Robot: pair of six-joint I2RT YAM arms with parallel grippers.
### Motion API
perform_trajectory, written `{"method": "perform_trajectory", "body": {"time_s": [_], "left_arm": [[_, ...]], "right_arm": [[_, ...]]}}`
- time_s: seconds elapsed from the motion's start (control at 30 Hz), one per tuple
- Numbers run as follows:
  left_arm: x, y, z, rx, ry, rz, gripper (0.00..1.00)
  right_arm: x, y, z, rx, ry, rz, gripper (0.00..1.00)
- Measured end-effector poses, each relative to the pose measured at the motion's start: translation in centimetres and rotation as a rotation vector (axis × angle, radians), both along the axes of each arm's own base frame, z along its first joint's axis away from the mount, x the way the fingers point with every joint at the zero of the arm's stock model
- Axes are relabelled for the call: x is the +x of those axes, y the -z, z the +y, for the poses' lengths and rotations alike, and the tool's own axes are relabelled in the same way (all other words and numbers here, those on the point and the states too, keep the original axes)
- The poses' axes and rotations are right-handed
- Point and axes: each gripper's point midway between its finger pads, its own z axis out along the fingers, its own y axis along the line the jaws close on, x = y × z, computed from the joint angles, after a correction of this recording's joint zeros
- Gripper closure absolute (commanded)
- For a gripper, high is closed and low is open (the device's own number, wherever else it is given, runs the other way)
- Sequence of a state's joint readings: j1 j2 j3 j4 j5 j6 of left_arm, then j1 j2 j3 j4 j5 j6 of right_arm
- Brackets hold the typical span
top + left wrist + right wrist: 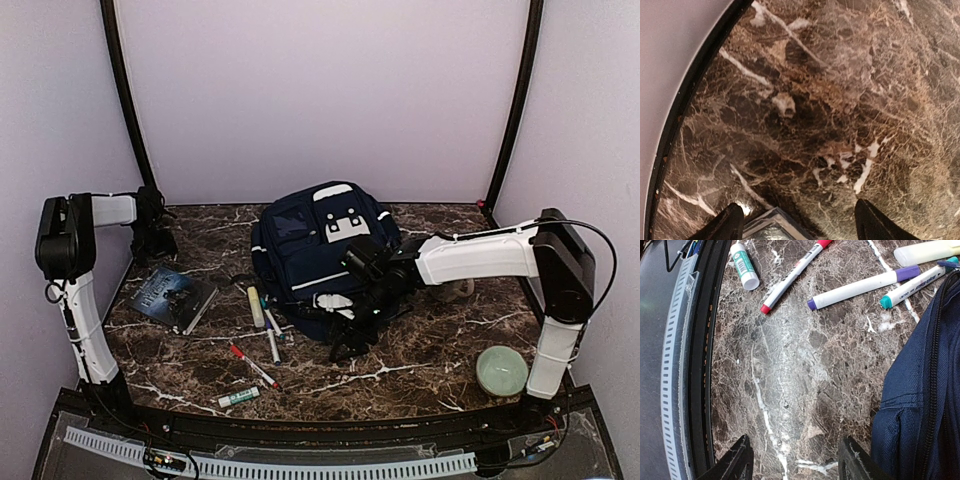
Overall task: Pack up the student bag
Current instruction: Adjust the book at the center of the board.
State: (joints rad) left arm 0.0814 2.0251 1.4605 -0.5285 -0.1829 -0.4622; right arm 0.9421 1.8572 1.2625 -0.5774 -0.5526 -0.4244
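The bag [318,248] sits centre-far on the table [430,352]. A book [172,297] lies to its left. Pens [272,343] lie scattered between book and bag, trailing nearward to a glue stick [239,397]. A bowl [501,370] stands near-right, well apart.

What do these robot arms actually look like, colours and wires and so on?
The left arm and right arm are each white tubular links joined by boxy black joint housings. A thin black cable loops out by the right arm's elbow. The left gripper and right gripper each have two black, pointed fingers.
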Motion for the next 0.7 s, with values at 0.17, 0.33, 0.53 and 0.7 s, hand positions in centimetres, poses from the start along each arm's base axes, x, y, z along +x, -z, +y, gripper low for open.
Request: {"method": "perform_trajectory", "body": {"time_s": [0.17, 0.33, 0.53, 0.7], "left_arm": [[-1.1, 0.8, -0.7, -0.029, 0.019, 0.052, 0.24], [-1.2, 1.3, -1.9, -0.049, 0.065, 0.052, 0.28], [-1.6, 1.2, -6.8, -0.075, 0.180, 0.035, 0.29], [-4.5, 2.0, -12.9, -0.139, 0.290, 0.037, 0.30]], "right_arm": [[0.0, 0.4, 0.0, -0.009, 0.000, 0.008, 0.43], [-0.1, 1.2, -0.2, -0.027, 0.000, 0.021, 0.43], [-0.2, 1.2, -0.2, -0.029, 0.000, 0.022, 0.43], [-0.2, 1.2, -0.2, -0.030, 0.000, 0.023, 0.43]]}}
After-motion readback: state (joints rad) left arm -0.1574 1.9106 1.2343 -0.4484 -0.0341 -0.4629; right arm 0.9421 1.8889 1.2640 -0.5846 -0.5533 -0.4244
